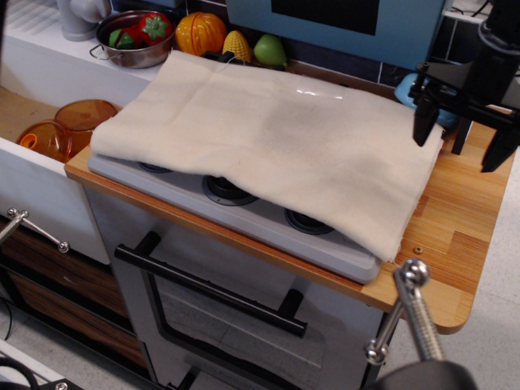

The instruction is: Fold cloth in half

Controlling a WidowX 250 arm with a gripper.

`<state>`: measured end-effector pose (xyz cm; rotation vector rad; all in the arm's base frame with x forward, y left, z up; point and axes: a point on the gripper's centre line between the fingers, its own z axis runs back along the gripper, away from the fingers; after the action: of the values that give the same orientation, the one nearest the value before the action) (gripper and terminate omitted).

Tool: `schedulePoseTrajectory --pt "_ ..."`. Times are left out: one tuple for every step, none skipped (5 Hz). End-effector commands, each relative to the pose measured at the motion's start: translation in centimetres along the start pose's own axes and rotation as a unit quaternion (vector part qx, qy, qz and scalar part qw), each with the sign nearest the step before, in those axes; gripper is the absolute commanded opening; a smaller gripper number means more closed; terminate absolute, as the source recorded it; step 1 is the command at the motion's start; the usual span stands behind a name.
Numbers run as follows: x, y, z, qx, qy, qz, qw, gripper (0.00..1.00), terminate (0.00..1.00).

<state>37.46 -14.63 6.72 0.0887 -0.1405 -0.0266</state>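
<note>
No legible text, labels, brands, numbers or signs anywhere in view. Plain and unmarked: cream fabric cloth (268,146), grey stovetop (244,213), wooden counter (463,219).

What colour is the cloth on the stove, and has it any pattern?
The cloth is plain cream, with no pattern; it shows in the only view, observation.image.
</note>
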Motion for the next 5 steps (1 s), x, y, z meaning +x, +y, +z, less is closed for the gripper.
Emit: schedulePoseTrajectory --pt "0.2 0.5 -0.4 0.029 -0.033 -0.022 0.9988 1.0 0.0" --pt "0.2 0.4 -2.0 0.052 -0.025 -0.024 0.998 1.0 0.0" --pt "0.4 0.7 -3.3 0.07 -0.025 -0.025 0.9969 1.0 0.0" --pt "0.7 1.2 -4.0 0.083 -0.025 -0.017 0.9961 1.0 0.0" --pt "0.8 2.1 -3.8 0.087 -0.02 -0.011 0.9959 0.0 0.0"
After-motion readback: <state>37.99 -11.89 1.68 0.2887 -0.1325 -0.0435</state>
